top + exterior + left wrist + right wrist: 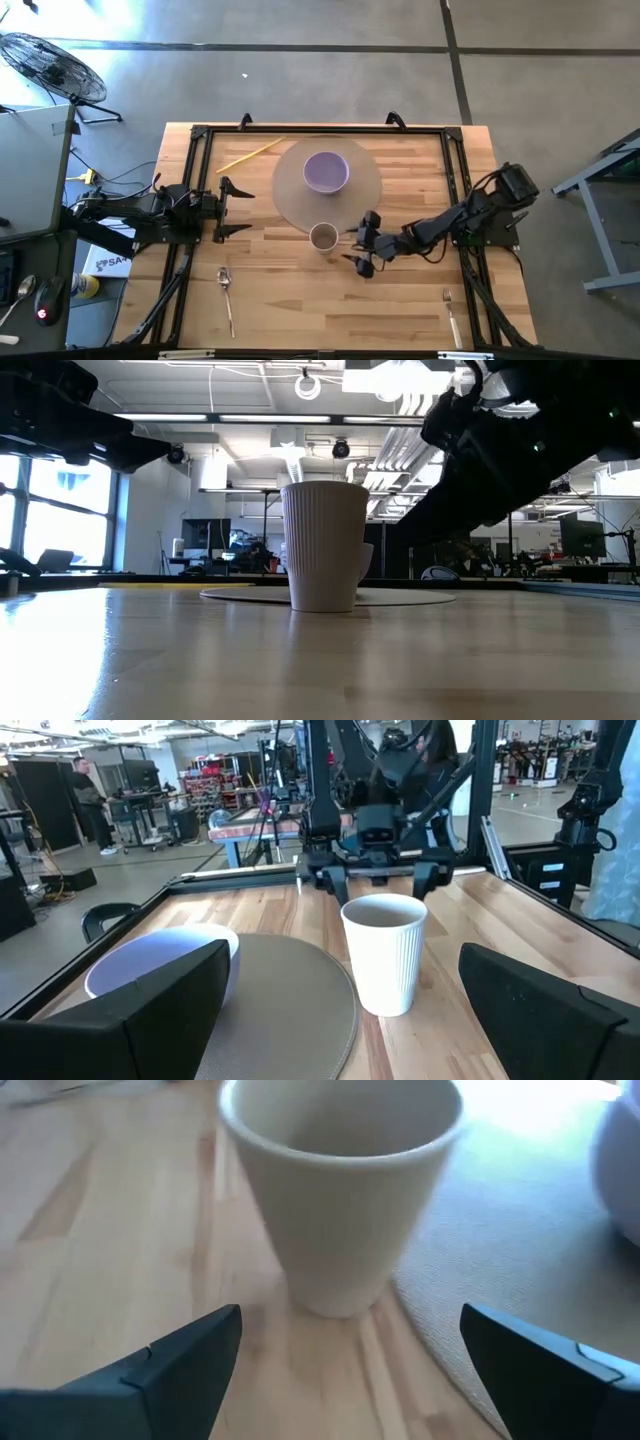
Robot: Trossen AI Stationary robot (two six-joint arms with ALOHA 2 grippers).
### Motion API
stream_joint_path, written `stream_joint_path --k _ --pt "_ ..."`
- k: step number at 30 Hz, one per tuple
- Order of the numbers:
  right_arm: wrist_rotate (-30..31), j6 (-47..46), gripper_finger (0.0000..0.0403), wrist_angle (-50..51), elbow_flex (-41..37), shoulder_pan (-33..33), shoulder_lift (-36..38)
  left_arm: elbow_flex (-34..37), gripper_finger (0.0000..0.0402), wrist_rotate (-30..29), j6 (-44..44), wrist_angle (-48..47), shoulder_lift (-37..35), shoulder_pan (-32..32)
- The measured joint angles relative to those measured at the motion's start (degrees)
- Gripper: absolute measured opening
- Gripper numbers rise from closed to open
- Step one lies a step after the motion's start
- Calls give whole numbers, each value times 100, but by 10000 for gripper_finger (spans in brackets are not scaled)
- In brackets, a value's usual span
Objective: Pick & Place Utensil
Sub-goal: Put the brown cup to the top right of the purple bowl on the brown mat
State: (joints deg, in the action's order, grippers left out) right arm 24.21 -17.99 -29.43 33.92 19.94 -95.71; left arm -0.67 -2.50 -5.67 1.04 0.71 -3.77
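A silver spoon (226, 295) lies flat near the table's near-left edge, and a fork (452, 312) lies flat near the near-right edge. A white ribbed paper cup (323, 237) (340, 1190) stands upright at the near rim of a round grey mat (295, 190). My right gripper (352, 244) (350, 1370) is open just right of the cup, its fingers spread wider than the cup and short of it. My left gripper (240, 210) (340, 1020) is open at the table's left, pointing toward the cup (385, 955).
A purple bowl (326, 171) (160, 960) sits on the middle of the mat. A yellow stick (250, 155) lies at the far left. A black frame (200, 135) rings the table. Bare wood lies between the spoon and the fork.
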Motion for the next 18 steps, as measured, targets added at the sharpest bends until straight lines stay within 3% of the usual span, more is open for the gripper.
stream_joint_path --k 5,11,18 --pt "-357 431 370 -924 1 -136 -381 0 387 -3 0 0 0 0" --pt "-534 722 396 -1237 2 -309 -399 0 387 -2 0 0 1 0" --pt "-1109 1314 393 -1819 6 -555 -635 0 387 -2 2 0 0 0"
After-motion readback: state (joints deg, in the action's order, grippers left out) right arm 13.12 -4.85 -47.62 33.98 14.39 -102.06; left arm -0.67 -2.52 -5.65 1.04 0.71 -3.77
